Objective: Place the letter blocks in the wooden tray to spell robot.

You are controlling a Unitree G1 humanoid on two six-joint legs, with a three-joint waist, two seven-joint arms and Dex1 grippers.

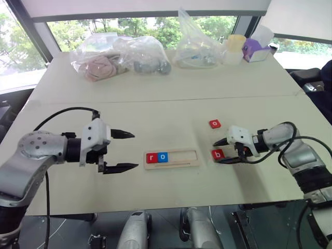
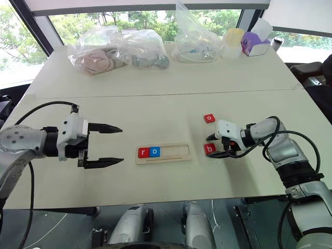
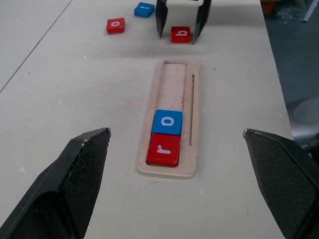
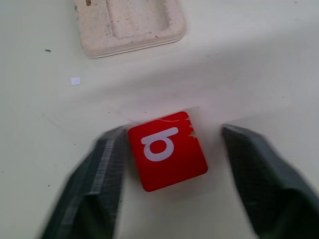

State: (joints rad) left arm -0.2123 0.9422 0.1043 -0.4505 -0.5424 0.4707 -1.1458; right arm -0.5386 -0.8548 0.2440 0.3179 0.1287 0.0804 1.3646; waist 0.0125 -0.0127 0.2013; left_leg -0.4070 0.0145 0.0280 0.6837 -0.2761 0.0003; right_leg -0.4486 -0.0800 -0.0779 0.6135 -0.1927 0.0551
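Wooden tray point(image 1: 171, 158): on the table point(image 1: 155, 93), centre near, between the two arms; its left end holds a red "r" tile point(image 1: 151, 158) touching a blue "o" tile point(image 1: 163, 157), the rest bare.

Red "b" tile point(image 1: 218, 153): right of the tray, flat on the table.

Red "o" tile point(image 1: 215, 124): farther back, apart.

Blue tile point(image 3: 144, 9): seen from the left wrist, beyond the "b"; letter unreadable.

Right gripper point(image 4: 172, 167): fingers straddle the "b"; one finger point(image 4: 107, 164) touches its edge, the other stands off with a gap.

Left gripper point(image 1: 120, 151): spread wide, empty, left of the tray.

Far edge: clear plastic bags point(image 1: 119, 54).
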